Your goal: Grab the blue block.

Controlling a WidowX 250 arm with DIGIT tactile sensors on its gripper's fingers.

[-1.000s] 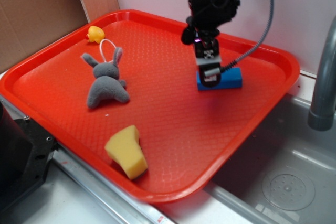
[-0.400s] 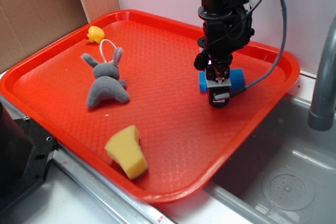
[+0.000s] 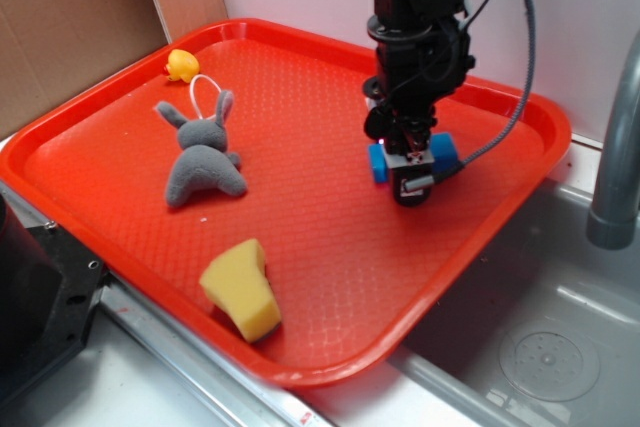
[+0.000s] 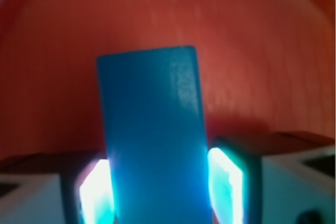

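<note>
Wrist view: hand has dropped from above the blue block to straddle it on the red tray, pads pressed against both long sides — grasp looks made, lift pending.

no readable text anywhere (both views checked)
</note>
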